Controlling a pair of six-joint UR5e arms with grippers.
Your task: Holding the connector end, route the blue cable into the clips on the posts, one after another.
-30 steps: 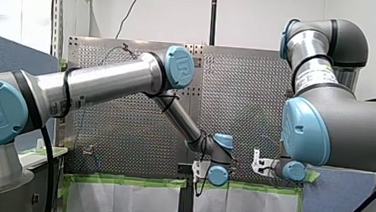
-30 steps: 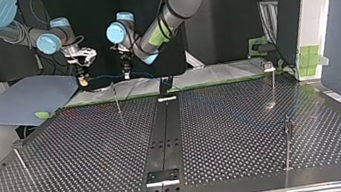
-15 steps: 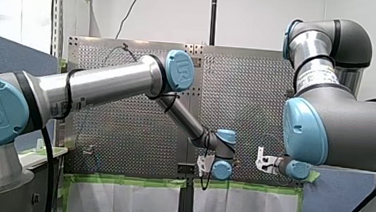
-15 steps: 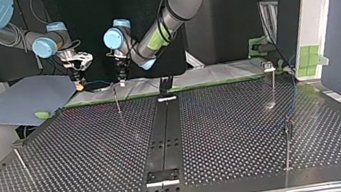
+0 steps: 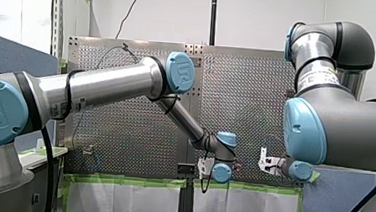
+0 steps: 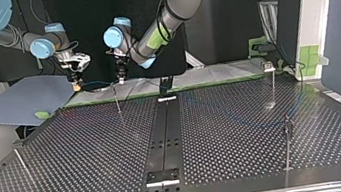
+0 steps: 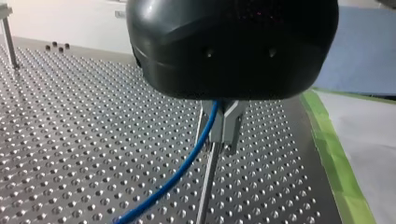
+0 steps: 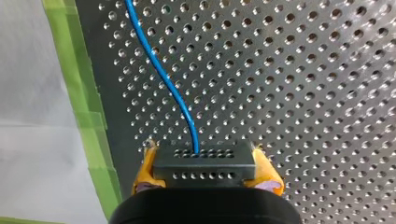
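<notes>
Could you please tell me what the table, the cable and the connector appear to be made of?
The table looks like dark matte metal, given its regular drilled holes. The cable seems plastic-sheathed: smooth, blue, bending softly. The connector appears moulded black plastic, matte, with small pin holes.

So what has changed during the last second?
My right end effector and my left end effector shifted toward the top view's left, carrying the thin blue cable. Neither let go; my right keeps its black rectangular connector. The slim metal posts and perforated dark table stayed put.
</notes>
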